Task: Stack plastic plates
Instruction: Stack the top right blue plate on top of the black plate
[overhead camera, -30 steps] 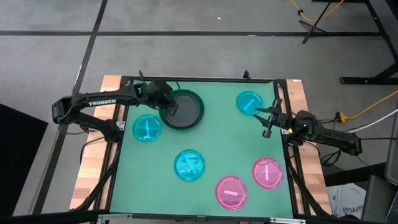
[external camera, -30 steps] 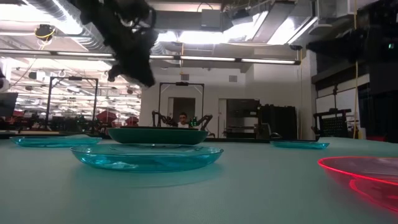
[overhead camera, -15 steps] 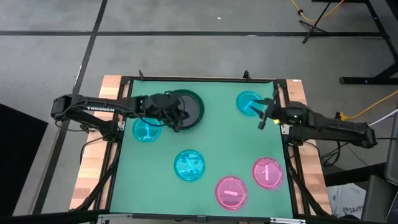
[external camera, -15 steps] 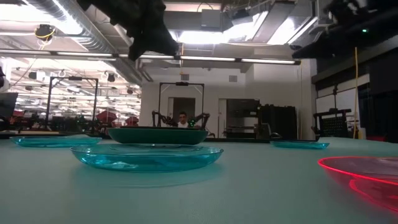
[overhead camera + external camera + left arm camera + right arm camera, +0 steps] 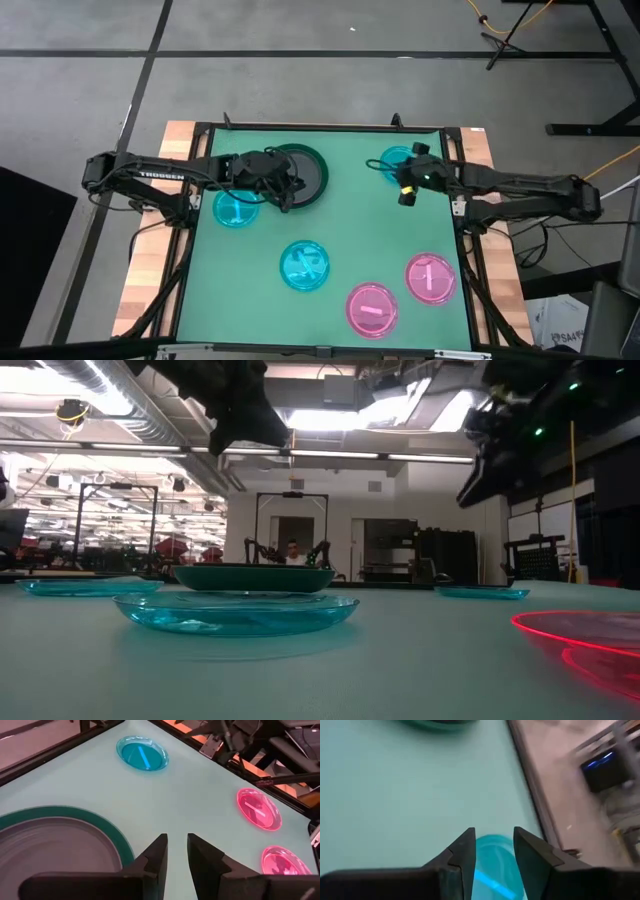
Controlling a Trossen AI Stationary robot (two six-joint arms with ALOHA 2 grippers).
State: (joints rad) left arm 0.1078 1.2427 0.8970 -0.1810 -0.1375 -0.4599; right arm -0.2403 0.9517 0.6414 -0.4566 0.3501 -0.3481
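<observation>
The plastic plates lie scattered over the green table [image 5: 340, 215]. At the far side a dark grey plate [image 5: 300, 176] already sits inside a larger dark green plate [image 5: 292, 153], the start of a stack. Three translucent cyan plates are out singly: one at the far right [image 5: 392, 160], one at the left [image 5: 236, 210], one near the middle [image 5: 304, 266], and none of them touches another. Two pink plates [image 5: 372, 308] rest close together at the near right corner, the second [image 5: 431, 277] just beside the first.

The right gripper [image 5: 408, 190] hangs above the table at the inner edge of the far-right cyan plate, its fingers [image 5: 465, 851] spread apart with nothing between them; the wrist view shows that plate's rim directly beyond the gap. The left gripper [image 5: 284, 198] hovers over the near edge of the green and grey pair, fingers [image 5: 159, 852] narrowly parted and empty.

The step in hand looks like picking up the far-right cyan plate. To do it well, the right arm should come down so one finger slips under the thin rim and the other lands on top, pinching the edge rather than pressing the plate flat, since a shallow plate on a smooth mat will likely slide away if pushed sideways. Then lift level and centre it over the grey plate before letting go
</observation>
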